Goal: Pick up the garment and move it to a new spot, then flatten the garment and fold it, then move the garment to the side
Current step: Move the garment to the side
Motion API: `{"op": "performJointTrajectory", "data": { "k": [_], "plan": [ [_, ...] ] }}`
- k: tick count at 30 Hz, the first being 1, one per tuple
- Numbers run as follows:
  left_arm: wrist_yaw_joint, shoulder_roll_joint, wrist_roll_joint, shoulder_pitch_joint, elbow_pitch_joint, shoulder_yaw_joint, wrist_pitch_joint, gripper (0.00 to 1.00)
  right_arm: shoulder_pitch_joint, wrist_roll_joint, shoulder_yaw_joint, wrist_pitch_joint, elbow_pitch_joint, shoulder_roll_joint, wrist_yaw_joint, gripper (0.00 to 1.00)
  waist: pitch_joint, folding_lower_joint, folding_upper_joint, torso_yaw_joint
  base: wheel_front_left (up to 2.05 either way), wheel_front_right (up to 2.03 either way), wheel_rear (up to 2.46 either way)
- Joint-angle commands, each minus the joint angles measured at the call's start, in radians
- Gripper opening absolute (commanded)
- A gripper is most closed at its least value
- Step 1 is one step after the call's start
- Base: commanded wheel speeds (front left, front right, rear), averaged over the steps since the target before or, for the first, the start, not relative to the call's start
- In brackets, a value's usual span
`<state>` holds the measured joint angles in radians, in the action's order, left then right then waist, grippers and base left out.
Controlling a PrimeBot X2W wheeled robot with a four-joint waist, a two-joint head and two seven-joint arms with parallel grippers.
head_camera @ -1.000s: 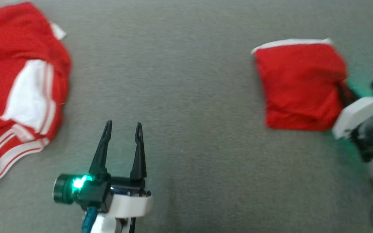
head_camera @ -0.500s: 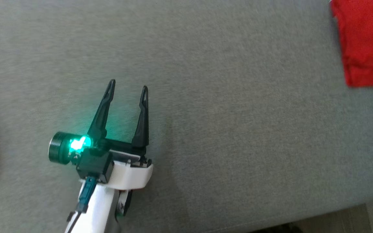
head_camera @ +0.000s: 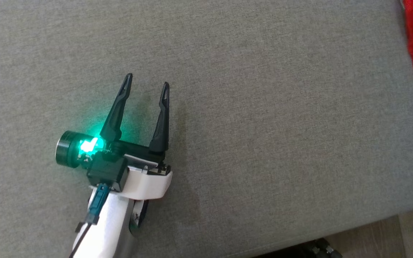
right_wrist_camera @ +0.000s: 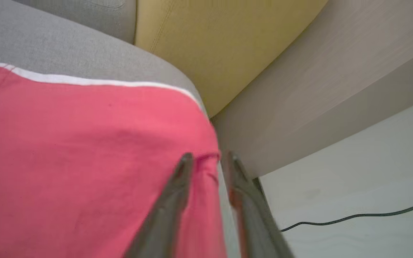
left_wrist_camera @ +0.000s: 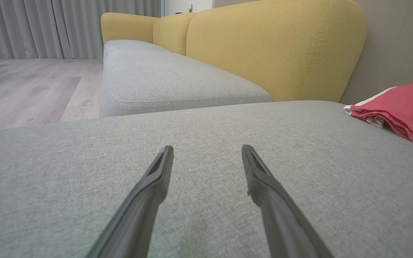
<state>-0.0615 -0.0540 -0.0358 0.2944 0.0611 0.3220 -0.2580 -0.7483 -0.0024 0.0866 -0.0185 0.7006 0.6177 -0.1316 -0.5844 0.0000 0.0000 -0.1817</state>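
left gripper [head_camera: 147, 79]: head view, lower left of centre, low over cushion [head_camera: 264, 125], pointing up-frame with a slight right tilt
left fingers [left_wrist_camera: 149, 186]: wide apart, just grey cushion in the gap
left wrist light [head_camera: 88, 146]: green, lit
right gripper [right_wrist_camera: 209, 154]: right wrist view, over garment's right edge, beside the cushion's rim
right fingers [right_wrist_camera: 177, 186]: apart by a narrow gap; a small bump of the garment's edge sits between the tips; cannot tell if pads touch it
garment [right_wrist_camera: 84, 150]: red with white trim along far edge, lying flat on cushion near the corner by the backrest [right_wrist_camera: 199, 43]
garment, head view: cut off by top right corner, well apart from left gripper
garment, left wrist view: at right edge, on cushion, layered folds along its near side
cushion: grey fabric, front edge at lower right of head view
backrest: yellow, behind cushion
floor [left_wrist_camera: 23, 86]: pale wood, left of sofa
curtains [left_wrist_camera: 48, 28]: grey, top left of left wrist view
cable [right_wrist_camera: 353, 216]: dark, thin, lower right of right wrist view
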Motion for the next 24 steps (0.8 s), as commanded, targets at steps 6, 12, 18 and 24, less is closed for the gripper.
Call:
{"op": "performJointTrajectory", "data": {
  "k": [6,12,18,24],
  "plan": [
    [-0.012,-0.001,-0.014,-0.005,-0.003,-0.027,-0.004,1.0,0.083,-0.201,0.13,0.09,-0.159,-0.074,0.001,1.0,0.053,0.0,0.0,0.041,0.0,0.0,0.0],
    [-0.037,0.002,-0.043,-0.055,0.004,-0.029,-0.004,1.0,0.208,-0.131,0.088,0.154,-0.254,-0.264,0.001,1.0,0.162,0.0,0.0,0.099,0.0,0.0,0.0],
    [-0.073,0.003,-0.095,-0.131,0.021,-0.039,-0.004,1.0,0.348,0.003,-0.054,0.24,-0.271,-0.381,0.001,1.0,0.285,0.0,0.0,0.164,0.0,0.0,0.0],
    [-0.088,0.004,-0.131,-0.185,0.037,-0.056,-0.004,1.0,0.432,0.122,-0.177,0.274,-0.234,-0.469,0.001,1.0,0.371,0.0,0.0,0.205,0.0,0.0,0.0]
  ]
}}
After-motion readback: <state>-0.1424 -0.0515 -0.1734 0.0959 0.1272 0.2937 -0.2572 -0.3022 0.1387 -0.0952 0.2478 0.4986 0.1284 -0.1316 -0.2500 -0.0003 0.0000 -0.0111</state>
